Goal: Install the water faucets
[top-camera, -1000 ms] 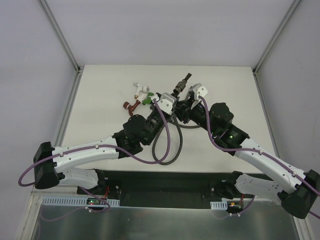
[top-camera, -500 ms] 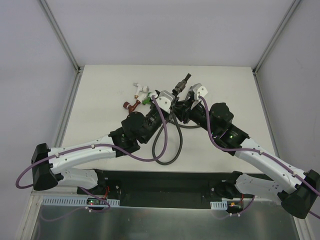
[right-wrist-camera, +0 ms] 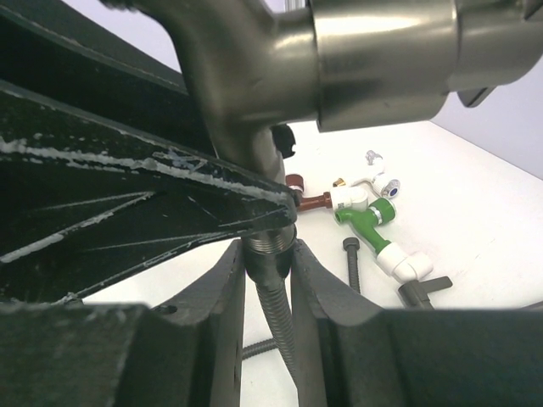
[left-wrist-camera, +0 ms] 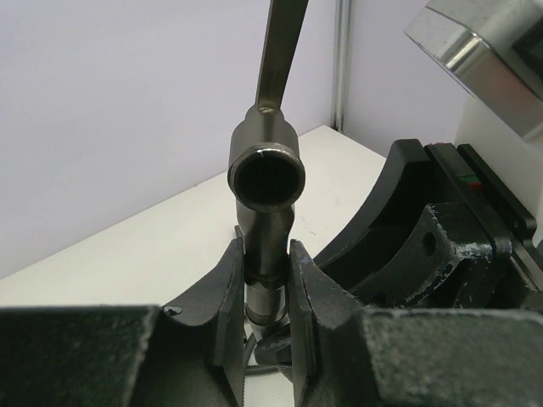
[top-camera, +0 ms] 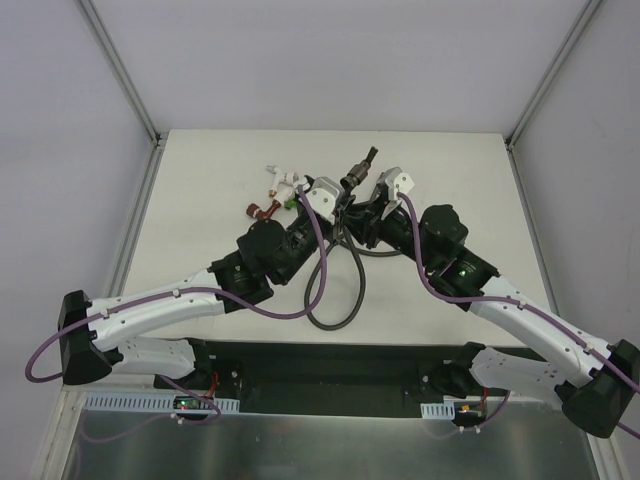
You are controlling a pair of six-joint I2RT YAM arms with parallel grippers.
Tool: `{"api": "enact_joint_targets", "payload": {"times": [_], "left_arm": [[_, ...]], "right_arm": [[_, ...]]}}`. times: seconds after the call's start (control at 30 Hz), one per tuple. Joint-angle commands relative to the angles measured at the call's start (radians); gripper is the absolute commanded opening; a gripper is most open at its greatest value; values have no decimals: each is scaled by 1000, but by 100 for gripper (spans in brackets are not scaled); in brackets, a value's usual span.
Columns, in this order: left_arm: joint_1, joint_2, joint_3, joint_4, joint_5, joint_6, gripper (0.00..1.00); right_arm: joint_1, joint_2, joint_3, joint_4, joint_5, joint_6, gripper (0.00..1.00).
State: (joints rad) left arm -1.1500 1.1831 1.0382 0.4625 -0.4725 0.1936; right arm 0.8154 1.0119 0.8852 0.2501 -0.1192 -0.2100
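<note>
The left claw [left-wrist-camera: 265, 270] is clamped on the lower stem of the metal faucet [left-wrist-camera: 264, 140]. The lever points away from the claw and the open spout faces the left wrist camera. The right claw [right-wrist-camera: 270, 273] is clamped on the threaded end of the hose [right-wrist-camera: 277, 326], directly beneath the metal faucet's body, where the hose end meets its underside. Whether the thread is engaged cannot be told. The metal faucet is held raised above the counter [top-camera: 450, 170], between the two claws. From it the hose runs down and loops on the counter toward the arm bases. Left of the metal faucet, close together on the counter, lie the white faucet [top-camera: 279, 177], green faucet [top-camera: 293, 202] and red faucet [top-camera: 262, 210], clear of both claws.
</note>
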Motion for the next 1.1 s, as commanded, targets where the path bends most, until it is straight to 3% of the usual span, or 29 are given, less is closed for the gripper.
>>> {"api": "enact_joint_targets", "payload": {"times": [0.0,0.13,0.6,0.8,1.07], "left_arm": [[7,-22,29,-85,11,-20,13],[6,-37,39,-108,25,-20,34],[27,-122,49,-173,77,-36,63],[102,-217,45,-252,322,-95,73],[315,-342,-9,-300,700,-89,79]], "right_arm": [[-13,-27,43,186,-11,-19,2],[-15,-26,44,186,-30,-28,2],[-18,-13,57,164,-80,-39,2],[-28,-6,73,143,-138,-39,2],[-47,16,106,112,-275,-37,2]]}}
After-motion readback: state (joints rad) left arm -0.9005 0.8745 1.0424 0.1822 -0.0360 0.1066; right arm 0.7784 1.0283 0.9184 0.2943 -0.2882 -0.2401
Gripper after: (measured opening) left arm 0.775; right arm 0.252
